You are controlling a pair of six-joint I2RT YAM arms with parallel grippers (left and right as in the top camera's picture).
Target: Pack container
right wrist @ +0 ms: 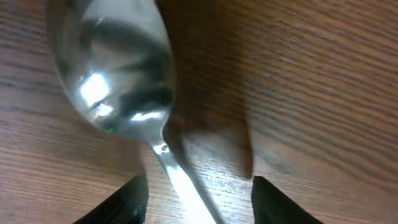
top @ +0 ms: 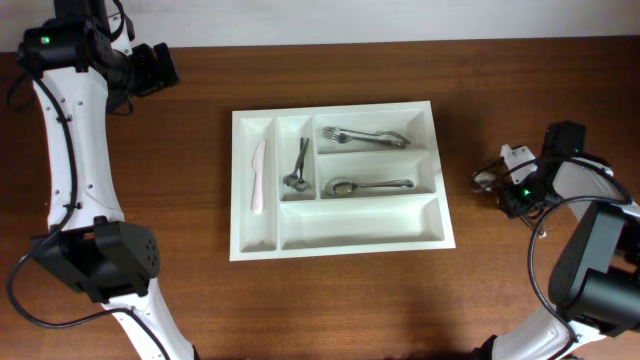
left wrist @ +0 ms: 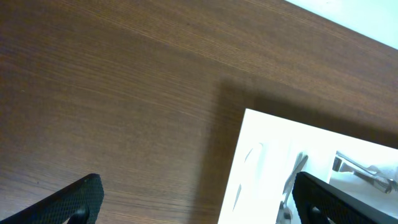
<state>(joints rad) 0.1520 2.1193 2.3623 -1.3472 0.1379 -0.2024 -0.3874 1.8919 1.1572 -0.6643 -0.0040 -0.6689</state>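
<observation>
The container (top: 360, 222), a white five-compartment tray, lies in the middle of the table; its corner (left wrist: 267, 162) shows in the left wrist view. It holds a white knife (top: 258, 177), two small spoons (top: 298, 168), a fork (top: 365, 135) and a spoon (top: 368, 186). Another metal spoon (right wrist: 112, 68) lies on the wood right of the tray. My right gripper (right wrist: 202, 199) is low over it, jaws apart on either side of the handle with a gap on both sides. My left gripper (top: 160, 68) hangs wide open at the far left, holding nothing.
The tray's wide front compartment is bare. Brown wood table (top: 520, 290) surrounds the tray. The left arm's white links (top: 75, 150) run down the table's left side, and the right arm's base (top: 600, 260) sits at the right front corner.
</observation>
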